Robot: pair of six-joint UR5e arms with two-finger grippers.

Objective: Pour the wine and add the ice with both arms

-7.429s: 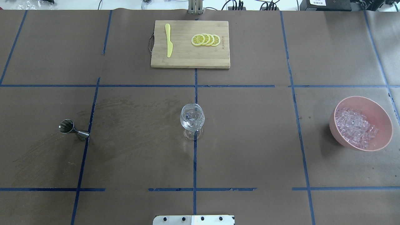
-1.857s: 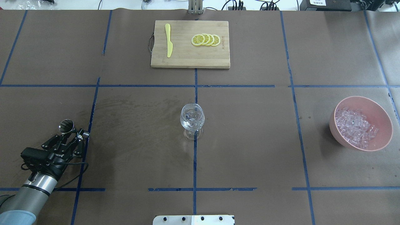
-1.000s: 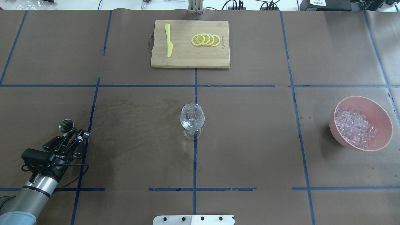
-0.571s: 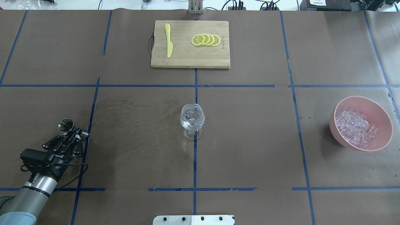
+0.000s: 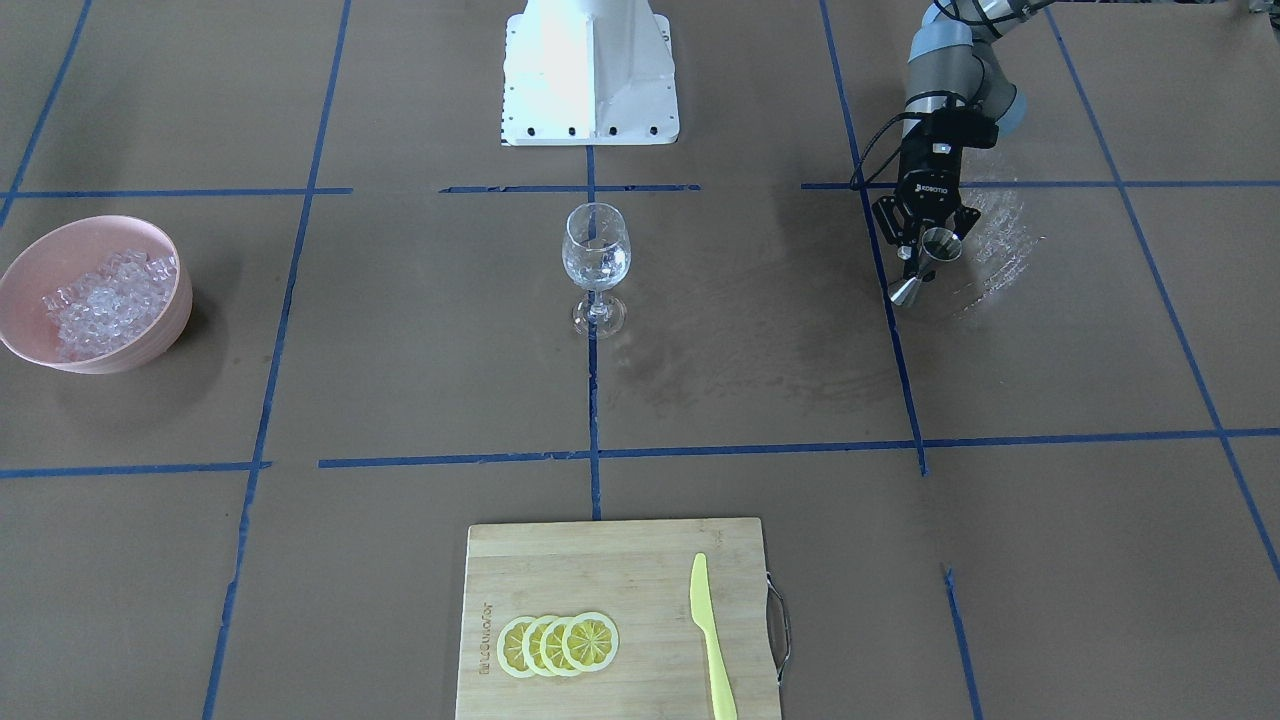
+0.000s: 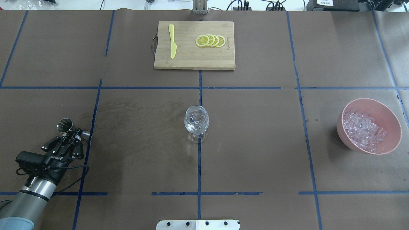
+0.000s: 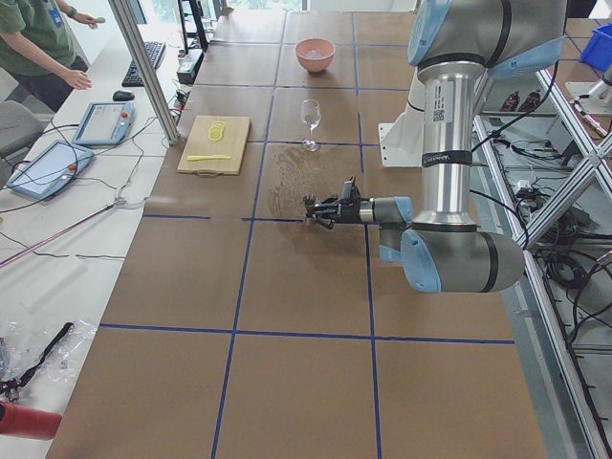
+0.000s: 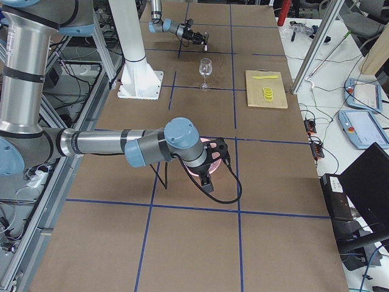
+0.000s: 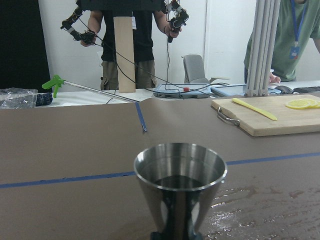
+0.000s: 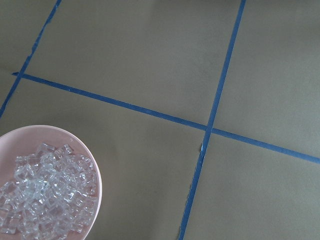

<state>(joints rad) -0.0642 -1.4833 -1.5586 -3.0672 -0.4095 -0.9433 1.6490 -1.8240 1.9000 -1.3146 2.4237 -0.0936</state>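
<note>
My left gripper (image 6: 76, 134) is shut on the waist of a steel jigger (image 6: 65, 125) at the table's left. It holds the jigger slightly tilted and just off the brown paper (image 5: 925, 262). The left wrist view shows dark liquid in the jigger's cup (image 9: 180, 185). A clear wine glass (image 6: 196, 119) stands upright at the table's centre. Ice cubes (image 6: 362, 129) fill a pink bowl (image 6: 370, 102) at the right. My right gripper (image 8: 213, 161) hovers by that bowl, and it is open. The right wrist view shows the ice (image 10: 45, 200) at lower left.
A bamboo cutting board (image 6: 195, 59) at the far middle carries lemon slices (image 6: 211, 41) and a yellow knife (image 6: 172, 41). A wet smear (image 6: 137, 111) marks the paper between jigger and glass. The white pedestal (image 5: 590, 70) stands at the near middle.
The left arm came in and its gripper closed around the jigger's waist. In the last second the jigger has shifted slightly up and left in the overhead view.
</note>
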